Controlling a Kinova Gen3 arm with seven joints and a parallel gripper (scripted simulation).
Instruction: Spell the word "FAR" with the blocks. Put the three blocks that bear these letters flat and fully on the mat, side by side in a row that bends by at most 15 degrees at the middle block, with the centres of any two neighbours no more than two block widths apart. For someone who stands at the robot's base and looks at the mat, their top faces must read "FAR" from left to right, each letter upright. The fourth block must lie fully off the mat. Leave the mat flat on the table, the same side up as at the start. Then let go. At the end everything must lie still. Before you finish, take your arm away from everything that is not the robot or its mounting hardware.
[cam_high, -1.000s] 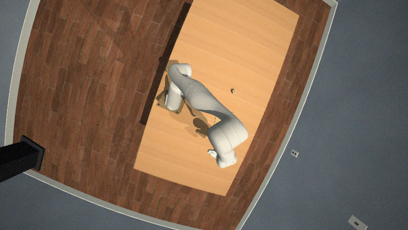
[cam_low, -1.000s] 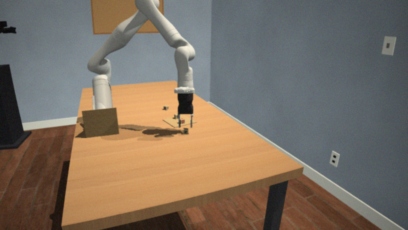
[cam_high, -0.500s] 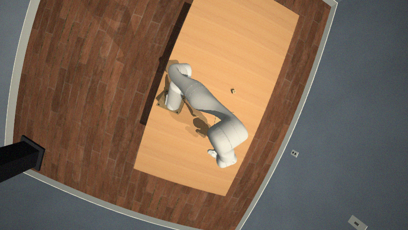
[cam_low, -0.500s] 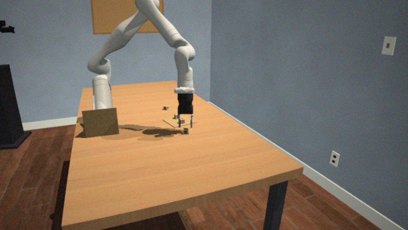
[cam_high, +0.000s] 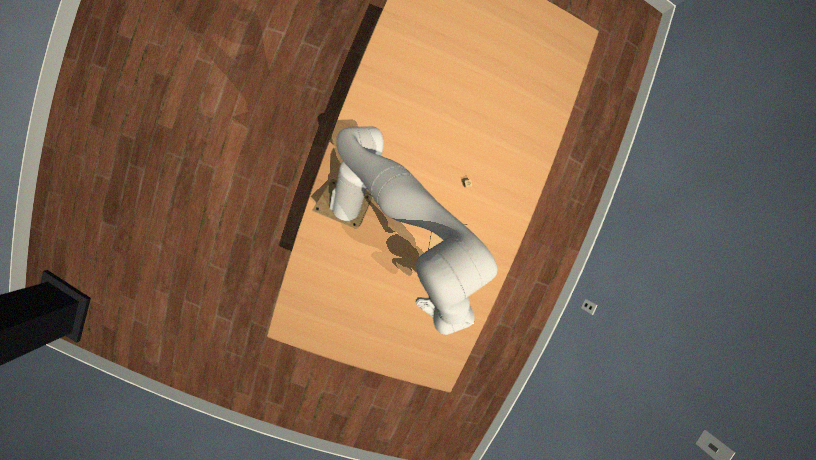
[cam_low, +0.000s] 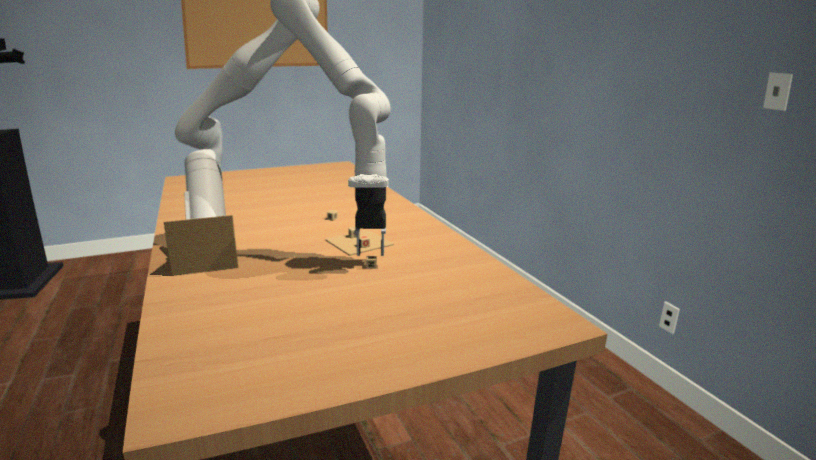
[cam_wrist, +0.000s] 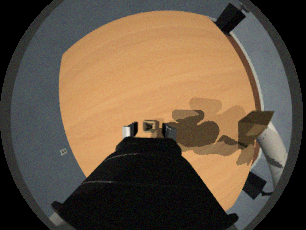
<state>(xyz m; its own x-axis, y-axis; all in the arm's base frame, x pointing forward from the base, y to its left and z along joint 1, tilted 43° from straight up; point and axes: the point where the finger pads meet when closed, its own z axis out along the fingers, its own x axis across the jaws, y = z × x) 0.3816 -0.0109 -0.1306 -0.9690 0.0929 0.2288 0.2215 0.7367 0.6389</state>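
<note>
1. While the arm (cam_high: 402, 185) (cam_low: 340, 65) reaches out over the table (cam_high: 485, 102) (cam_low: 342, 354) (cam_wrist: 150, 70), its gripper (cam_low: 370, 251) (cam_wrist: 149, 127) points down with fingers spread wide, pinching nothing.
2. Just below the fingertips, at six o'clock from them in the exterior view, the near block (cam_low: 371, 262) (cam_wrist: 149, 125) sits on the wood, off the mat. Seen from the wrist, it lies between the two fingers, with a dark mark on its top; I cannot tell which letter that is.
3. Behind the gripper in the exterior view is the thin mat (cam_high: 435, 238) (cam_low: 340, 243), mostly hidden by the arm from overhead.
4. On the mat is a red-marked block (cam_low: 364, 242), partly behind a finger. At about ten o'clock from it, the pale block (cam_low: 351, 233) also appears to be on the mat.
5. Well apart, the lone block (cam_high: 466, 182) (cam_low: 332, 216) rests on the table, off the mat, toward eleven o'clock from it in the exterior view and roughly one o'clock from overhead.
6. Toward nine o'clock from the gripper in the exterior view stands a brown panel (cam_low: 200, 245), near the arm's foot.
</note>
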